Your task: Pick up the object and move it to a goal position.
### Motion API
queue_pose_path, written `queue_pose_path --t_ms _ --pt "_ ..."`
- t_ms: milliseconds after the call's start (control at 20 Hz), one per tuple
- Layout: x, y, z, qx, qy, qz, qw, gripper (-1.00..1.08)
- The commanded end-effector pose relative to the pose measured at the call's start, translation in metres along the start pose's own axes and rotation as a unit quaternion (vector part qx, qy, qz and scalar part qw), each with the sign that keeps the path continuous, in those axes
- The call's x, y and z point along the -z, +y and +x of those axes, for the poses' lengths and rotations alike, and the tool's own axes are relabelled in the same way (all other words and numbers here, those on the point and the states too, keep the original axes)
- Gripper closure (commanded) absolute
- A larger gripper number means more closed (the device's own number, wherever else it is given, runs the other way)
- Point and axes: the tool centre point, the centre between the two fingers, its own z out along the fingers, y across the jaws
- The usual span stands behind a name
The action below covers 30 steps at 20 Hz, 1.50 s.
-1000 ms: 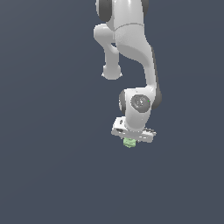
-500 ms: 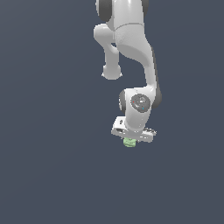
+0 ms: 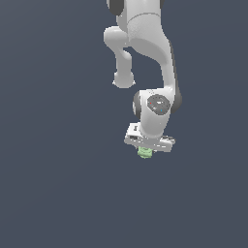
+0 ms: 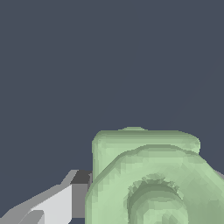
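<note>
The object (image 3: pixel 144 153) is a small pale green ridged cylinder. In the exterior view it pokes out just below my white gripper (image 3: pixel 145 151), which hangs from the arm at the middle of the scene. In the wrist view the object (image 4: pixel 148 179) fills the near field with its round ringed top towards the camera. One grey-and-white finger (image 4: pixel 65 199) presses against its side; the other finger is out of frame. The gripper is shut on the object.
The white arm (image 3: pixel 145 58) reaches down from the top of the exterior view. A plain dark grey-blue surface (image 3: pixel 58 184) lies all around. No goal marker shows.
The gripper with the object has risen slightly and drifted a little towards the exterior view's right. The grasp is the same.
</note>
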Motion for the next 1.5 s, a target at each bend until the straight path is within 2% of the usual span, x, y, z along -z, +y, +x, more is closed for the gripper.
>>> queue_pose_path --t_ms 0,350,1100,1450 --pt "0.014 -0.001 -0.006 0.0 0.001 0.0 1.0 1.08" --pt "0.07 -0.004 -0.031 0.0 0.001 0.0 1.0 1.08" --pt "0.22 -0.014 -0.095 0.0 0.001 0.0 1.0 1.08" --pt "0.272 -0.018 -0.115 0.0 0.001 0.0 1.0 1.08"
